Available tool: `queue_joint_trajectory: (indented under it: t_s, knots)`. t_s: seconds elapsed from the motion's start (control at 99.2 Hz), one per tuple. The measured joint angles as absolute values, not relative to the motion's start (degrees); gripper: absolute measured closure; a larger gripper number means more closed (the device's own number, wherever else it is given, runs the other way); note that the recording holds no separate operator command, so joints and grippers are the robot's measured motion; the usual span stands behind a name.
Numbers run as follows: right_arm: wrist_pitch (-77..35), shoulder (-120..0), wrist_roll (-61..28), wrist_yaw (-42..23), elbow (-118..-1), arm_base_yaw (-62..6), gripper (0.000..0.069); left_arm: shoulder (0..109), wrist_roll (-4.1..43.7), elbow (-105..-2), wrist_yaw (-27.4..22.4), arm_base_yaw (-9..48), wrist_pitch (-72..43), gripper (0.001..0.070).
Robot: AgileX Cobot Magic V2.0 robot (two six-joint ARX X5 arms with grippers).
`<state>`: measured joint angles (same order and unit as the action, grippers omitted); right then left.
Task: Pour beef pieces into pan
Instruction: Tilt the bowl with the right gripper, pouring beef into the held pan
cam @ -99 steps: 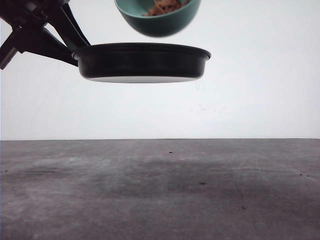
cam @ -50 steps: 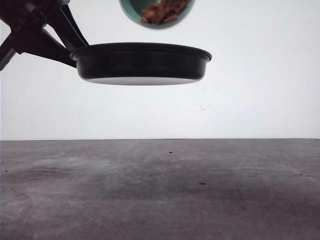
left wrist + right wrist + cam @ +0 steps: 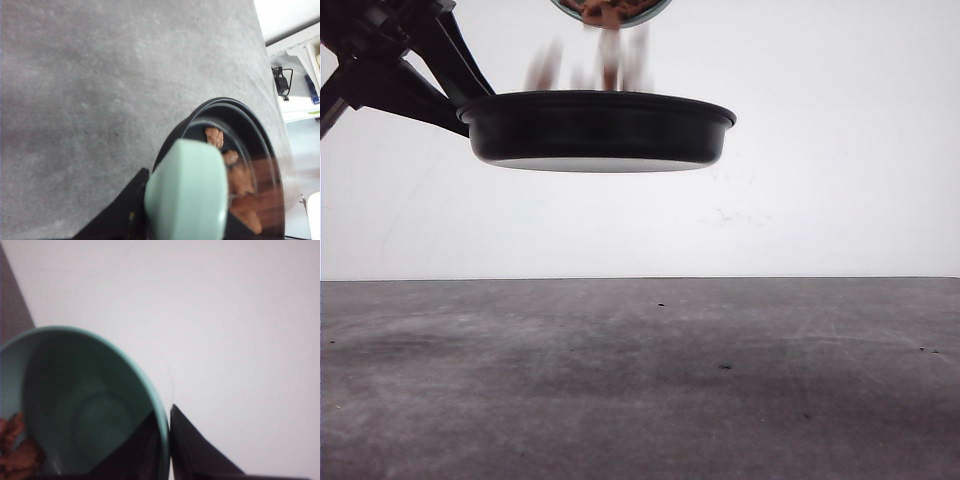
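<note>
Black and shallow, the pan (image 3: 600,128) is hanging level in the air, well above the grey tabletop (image 3: 640,380), in the front view. The left arm (image 3: 390,60) is reaching in from the upper left and meeting the pan at its left side. In the left wrist view the mint-green handle (image 3: 185,192) is sitting between the dark left fingers (image 3: 122,210), which are clenching it, so the left gripper (image 3: 150,220) is grasping the pan by its handle.

Directly above the pan, at the top edge of the front view, the teal bowl (image 3: 610,10) is tilting with its mouth toward the camera. Reddish-brown beef pieces (image 3: 605,60) are falling as blurred streaks between the bowl's rim and the pan's rim. Several beef pieces are lying on the pan's floor in the left wrist view, beside a blurred brown smear of pieces in motion.

In the right wrist view the bowl's inside is facing the camera, with a few beef pieces clinging at its lower edge. The bowl's rim is sitting between the two dark right fingers (image 3: 195,450), which are gripping it; the right gripper (image 3: 167,450) is grasping the bowl.
</note>
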<state>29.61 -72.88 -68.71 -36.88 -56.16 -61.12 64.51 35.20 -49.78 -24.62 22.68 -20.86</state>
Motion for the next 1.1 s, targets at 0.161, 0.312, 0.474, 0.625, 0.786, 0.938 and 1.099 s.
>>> queue_joint_trajectory:
  t_s: [0.161, 0.312, 0.474, 0.625, 0.786, 0.938, 1.099]
  knots:
    - [33.67, -72.88, -71.85, -35.46, -56.16, -61.58, 0.0677, 64.51, 35.2, -49.78, -24.62, 22.15, -20.84, 0.0656]
    - [33.74, -72.88, -73.36, -33.54, -56.16, -62.43, 0.0677, 64.51, 35.2, -49.78, -24.62, 21.47, -20.78, 0.0656]
    - [32.29, -73.21, -73.56, -31.57, -56.16, -61.54, 0.0677, 64.51, 35.29, -49.78, -24.62, 20.84, -19.77, 0.0656]
    - [34.39, -73.63, -73.47, -31.38, -56.16, -60.95, 0.0677, 64.51, 35.38, -49.78, -24.6, 20.75, -19.75, 0.0656]
    - [34.57, -73.63, -72.12, -31.53, -56.16, -60.16, 0.0677, 64.51, 35.4, -50.68, -24.56, 20.73, -19.64, 0.0656]
    - [34.37, -73.63, -64.18, -33.17, -56.16, -59.42, 0.0676, 64.51, 35.35, -50.85, -23.9, 20.49, -19.57, 0.0656]
    - [19.42, -71.46, -40.6, -28.1, -58.02, -56.71, 0.0676, 64.51, 35.14, -50.96, -23.9, 20.01, -19.92, 0.0656]
